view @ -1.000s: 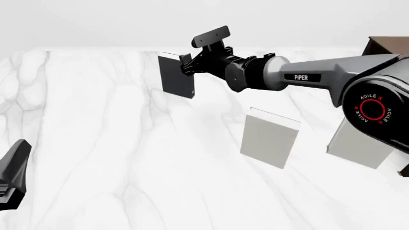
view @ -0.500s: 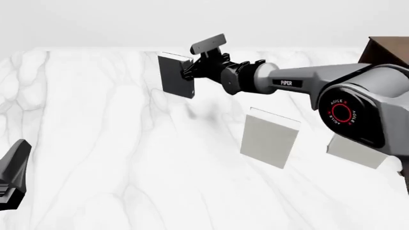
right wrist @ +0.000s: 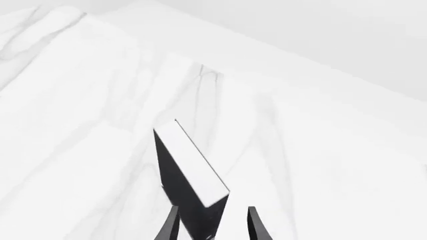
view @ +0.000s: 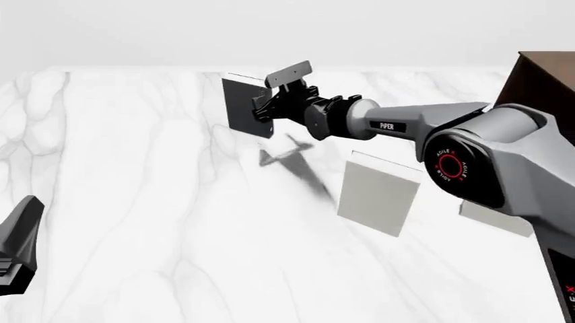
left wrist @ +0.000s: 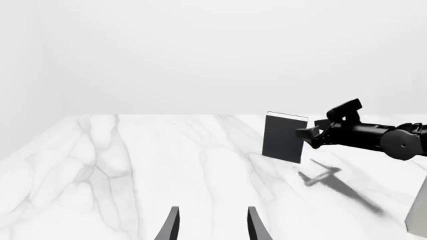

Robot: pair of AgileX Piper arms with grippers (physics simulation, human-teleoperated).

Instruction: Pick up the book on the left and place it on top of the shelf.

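**One dark book not yet gripped by right end effector, still standing on marble surface**

Two arms at work over the white marble surface (view: pixel 161 222). Right end effector (view: pixel 262 106) reaching far forward and leftward across the front view, fingers (right wrist: pixel 172 227) still open at the book's near, right-hand edge. Book dark-covered with white page edges uppermost, standing upright and turned slightly, still on the surface, with the arm's shadow lying on the marble just below and nearer than the end effector. Seen from the right wrist camera, book (right wrist: pixel 189 182) ahead of and between the two open fingertips, its white edge facing the lens and its far end projecting well beyond them. From the left wrist camera, same book (left wrist: pixel 285 137) visible well ahead and off to the right, with the right end effector (left wrist: pixel 308 134) pressed against its side.

Left end effector (left wrist: pixel 211 226) parked low at the near left of the surface, well apart from the book, fingers spread with only bare marble showing between them. Only a dark part of it (view: pixel 18 242) visible at the front view's left edge.

Pale grey book (view: pixel 379 194) standing nearer than the right end effector and to its right, beneath the outstretched arm. Second pale book (view: pixel 494 219) farther right, mostly hidden behind the arm's joint. Dark brown shelf (view: pixel 543 84) well to the right of the end effector, at the frame's edge.
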